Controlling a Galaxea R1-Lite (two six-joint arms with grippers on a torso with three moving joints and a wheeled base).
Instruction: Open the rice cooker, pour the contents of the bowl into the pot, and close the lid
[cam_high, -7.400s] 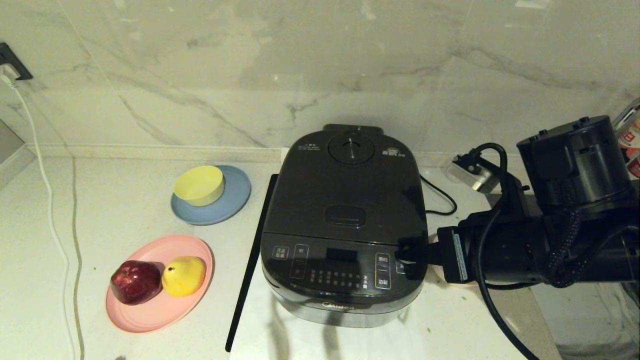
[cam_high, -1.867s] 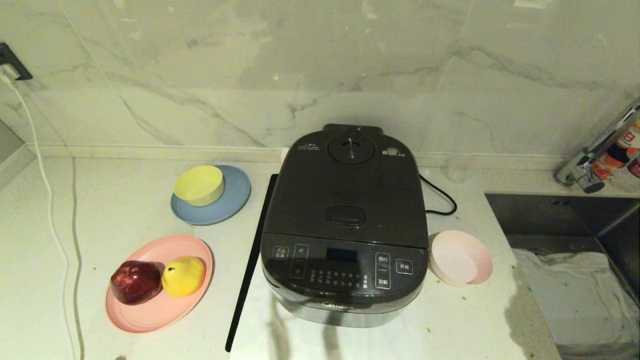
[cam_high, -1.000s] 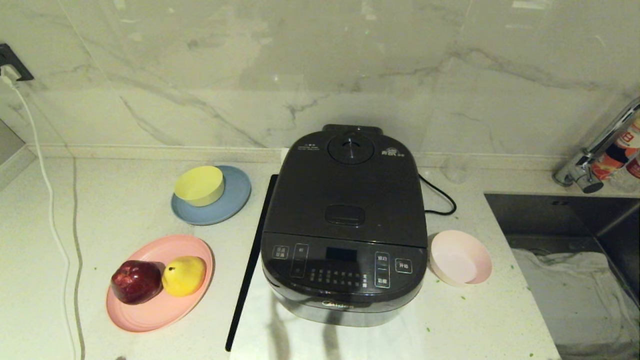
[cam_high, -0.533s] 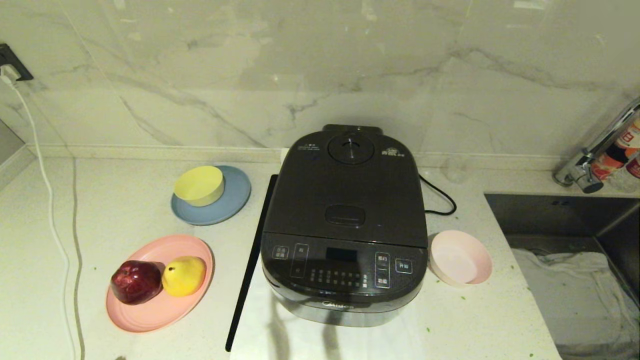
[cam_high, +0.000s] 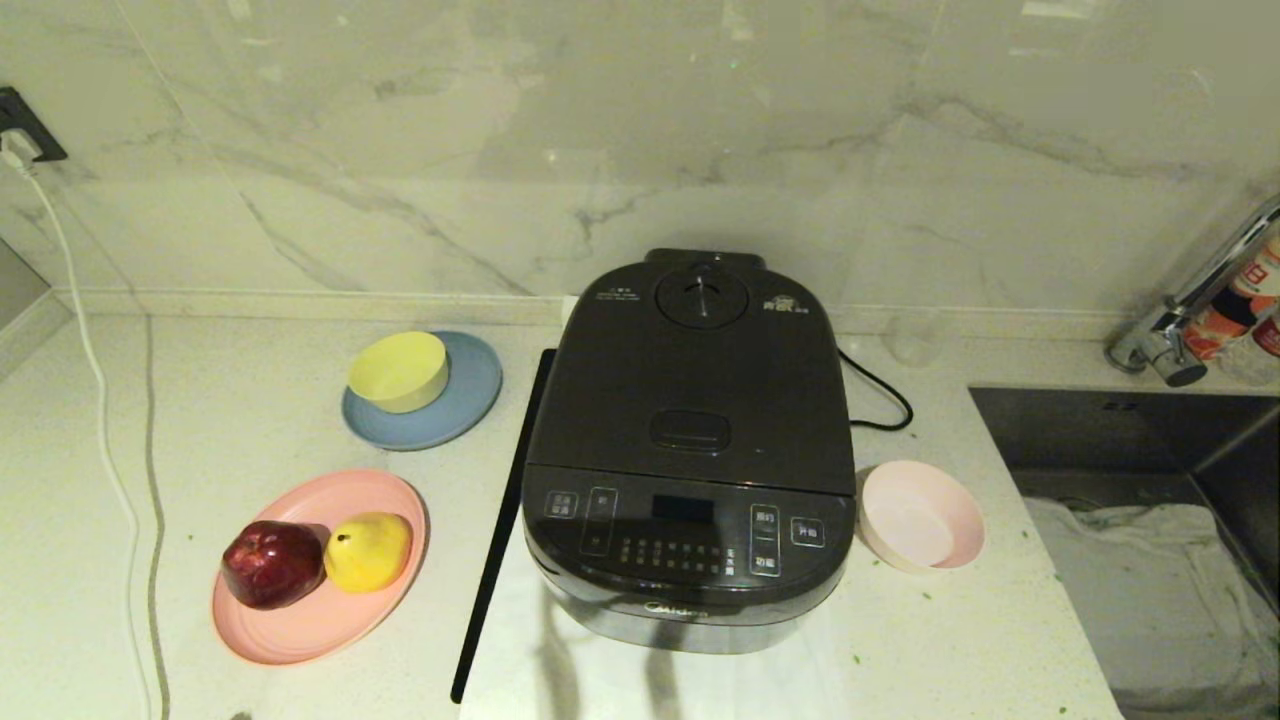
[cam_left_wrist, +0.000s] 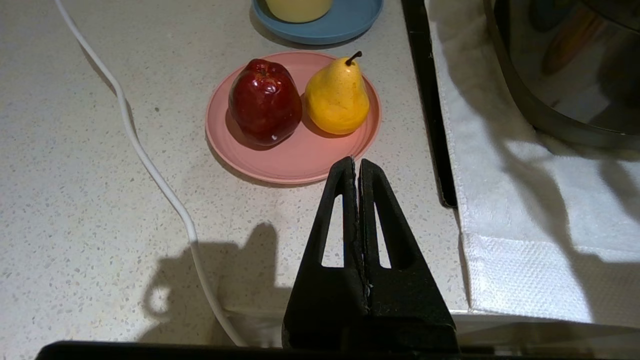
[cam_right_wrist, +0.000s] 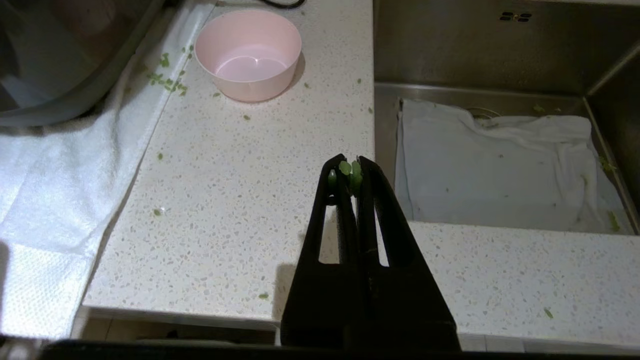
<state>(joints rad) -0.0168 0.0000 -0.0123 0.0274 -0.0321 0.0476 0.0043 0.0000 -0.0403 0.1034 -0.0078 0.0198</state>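
The dark rice cooker (cam_high: 690, 450) stands mid-counter on a white towel with its lid (cam_high: 700, 380) down; the pot is hidden under it. The pale pink bowl (cam_high: 920, 515) sits upright just right of the cooker and looks empty in the right wrist view (cam_right_wrist: 248, 54). Some of the contents, green bits (cam_right_wrist: 167, 82), lie scattered on the towel and counter beside it. Neither arm shows in the head view. My right gripper (cam_right_wrist: 348, 162) hangs shut over the counter edge by the sink, a few green bits (cam_right_wrist: 345, 168) stuck at its tips. My left gripper (cam_left_wrist: 356, 162) is shut, near the pink plate.
A pink plate (cam_high: 300, 620) holds a red apple (cam_high: 270, 562) and a yellow pear (cam_high: 368, 550). A yellow bowl (cam_high: 398, 370) sits on a blue plate (cam_high: 470, 400). A sink (cam_high: 1150, 440) with a cloth lies right. A white cable (cam_high: 100, 420) runs along the left.
Several seconds ago my right arm reached across to the cooker's front; it has since withdrawn from the head view. Over the last second nothing has visibly moved.
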